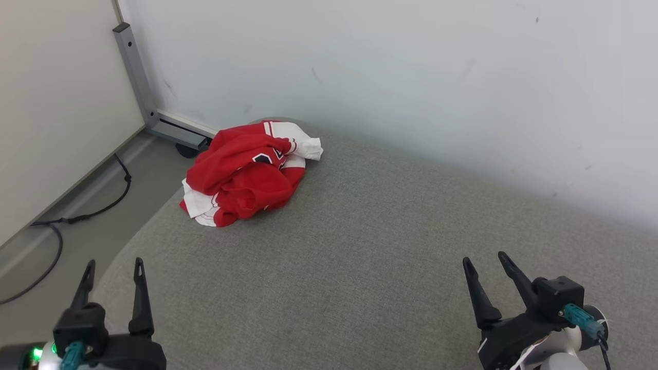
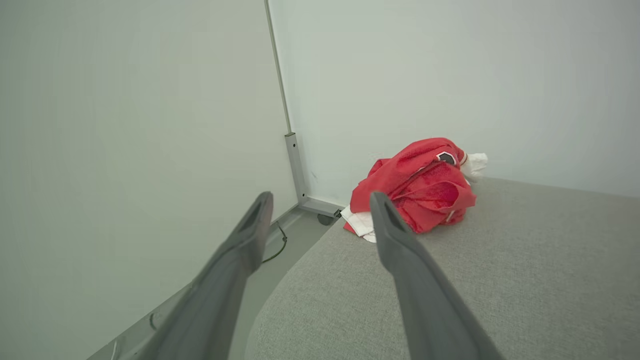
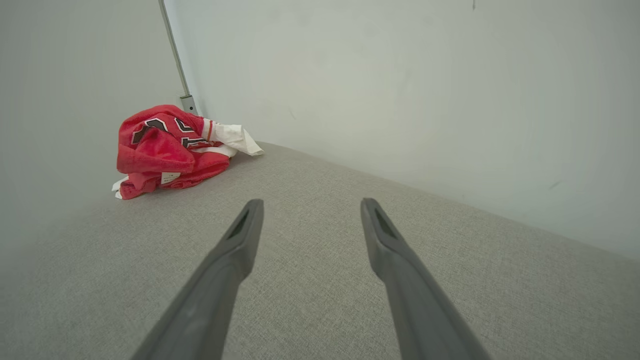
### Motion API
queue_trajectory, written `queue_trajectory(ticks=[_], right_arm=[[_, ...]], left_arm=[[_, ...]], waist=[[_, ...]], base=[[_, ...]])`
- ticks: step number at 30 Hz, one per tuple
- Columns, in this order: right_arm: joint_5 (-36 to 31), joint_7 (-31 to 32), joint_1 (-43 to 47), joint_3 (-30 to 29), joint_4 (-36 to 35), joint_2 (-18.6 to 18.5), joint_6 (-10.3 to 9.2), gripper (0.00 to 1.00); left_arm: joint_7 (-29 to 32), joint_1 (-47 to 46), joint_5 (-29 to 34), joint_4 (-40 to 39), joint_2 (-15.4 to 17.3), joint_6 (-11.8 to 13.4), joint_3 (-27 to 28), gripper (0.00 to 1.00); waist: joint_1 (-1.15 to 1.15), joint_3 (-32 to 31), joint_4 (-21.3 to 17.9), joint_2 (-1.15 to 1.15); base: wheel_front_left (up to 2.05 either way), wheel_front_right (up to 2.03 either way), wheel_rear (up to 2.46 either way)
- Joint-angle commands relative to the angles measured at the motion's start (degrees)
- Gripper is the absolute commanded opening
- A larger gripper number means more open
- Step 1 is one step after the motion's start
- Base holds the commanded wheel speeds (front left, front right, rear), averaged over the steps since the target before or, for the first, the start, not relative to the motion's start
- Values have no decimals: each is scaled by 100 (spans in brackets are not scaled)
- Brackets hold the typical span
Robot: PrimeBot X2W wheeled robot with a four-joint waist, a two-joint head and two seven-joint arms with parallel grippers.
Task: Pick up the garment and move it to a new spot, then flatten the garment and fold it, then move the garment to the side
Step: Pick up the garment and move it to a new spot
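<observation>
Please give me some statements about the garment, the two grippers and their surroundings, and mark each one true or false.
1. The red and white garment lies crumpled in a heap on the grey surface. True.
2. The left gripper is shut on the garment. False: it is open, empty and apart from the garment.
3. The right gripper is open and holds nothing. True.
4. The garment lies beside the right gripper. False: it lies at the far left of the surface, near the metal post.
5. A black cable lies on the floor left of the surface. True.

Left claw (image 1: 115, 261) and right claw (image 1: 483, 256) are black, teal-plugged.
</observation>
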Motion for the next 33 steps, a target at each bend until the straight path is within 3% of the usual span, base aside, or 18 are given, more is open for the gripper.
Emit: queue_trajectory(ticks=[1,9,17,26,33], right_arm=[[-35,18,-44,4,-22,-25,-2,100],[-114,111,-129,11,-125,-24,-2,100],[-256,191,-325,84,-237,-25,-2,100],[-429,273,-525,-14,-425,-27,-2,100],[-490,296,-677,-5,-557,-35,-2,100]], left_arm=[[-58,-128,-59,39,23,-31,21,100],[-261,-956,-342,836,87,-277,205,100],[-404,-1789,-626,1420,282,-506,466,100],[-389,-2639,-783,2227,773,-899,630,100],[-262,-3186,-925,2784,951,-1223,590,100]], waist=[[-1,10,-59,0],[-1,154,-527,0],[-1,433,-1287,0],[-1,874,-2083,0],[-1,1204,-2477,0]], base=[[0,0,0],[0,0,0],[0,0,0],[0,0,0],[0,0,0]])
